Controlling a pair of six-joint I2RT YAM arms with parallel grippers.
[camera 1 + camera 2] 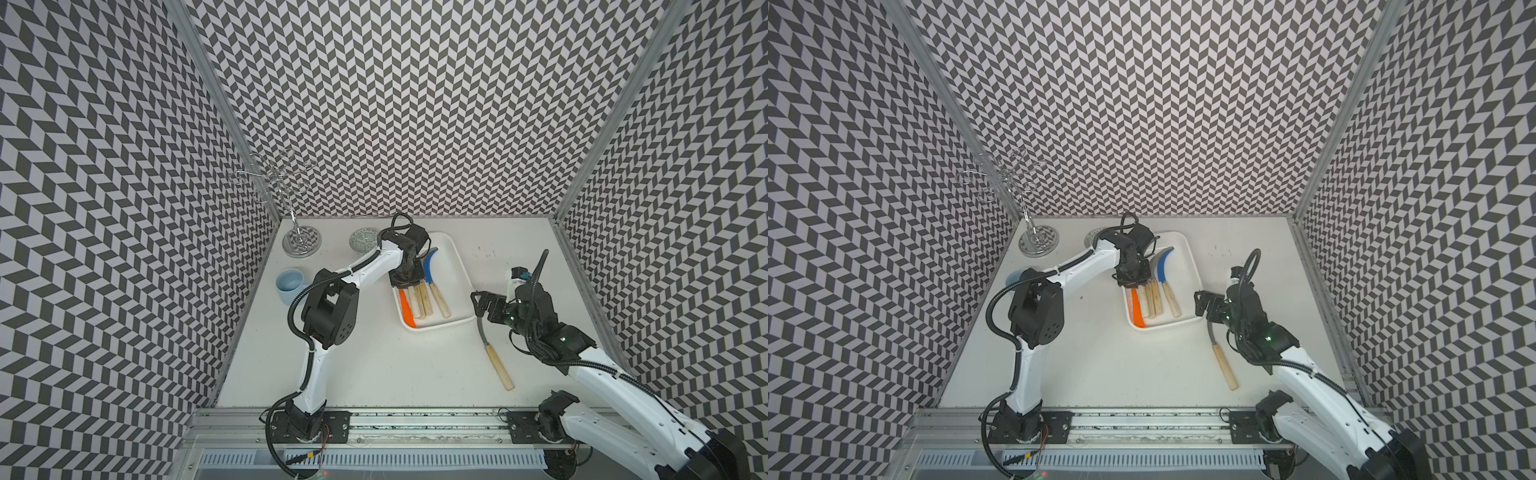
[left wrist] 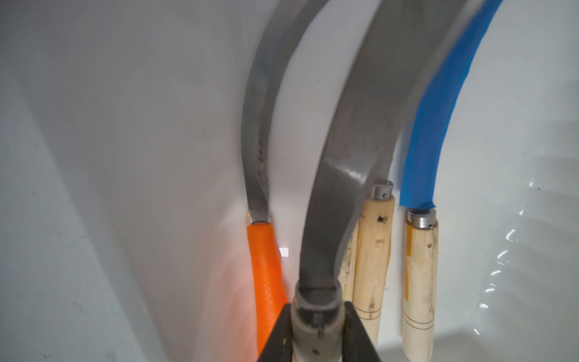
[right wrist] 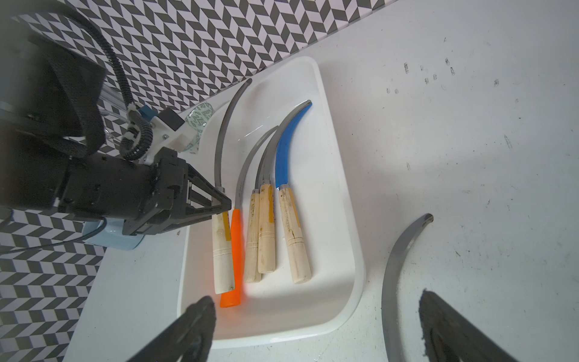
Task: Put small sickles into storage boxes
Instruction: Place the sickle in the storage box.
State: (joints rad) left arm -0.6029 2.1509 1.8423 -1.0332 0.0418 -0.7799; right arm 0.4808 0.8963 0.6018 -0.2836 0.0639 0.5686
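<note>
We see the left tool [image 3: 223, 205] clenched on a wooden-handled sickle [image 3: 223, 250] just below its blade, holding it over the white tray [image 3: 360, 272], beside the orange-handled sickle [image 3: 235, 250]. Three more lie there (the blue-bladed sickle [image 3: 283, 156] among them). The right tool [image 1: 477, 305] stands released, jaws wide, above the blade of the last sickle [image 1: 496, 361], which lies on the counter [image 1: 353, 365] just beside the tray.

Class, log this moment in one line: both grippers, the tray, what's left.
left gripper: shut on held sickle over tray | right gripper: open by loose sickle on table | tray: four sickles inside
</note>
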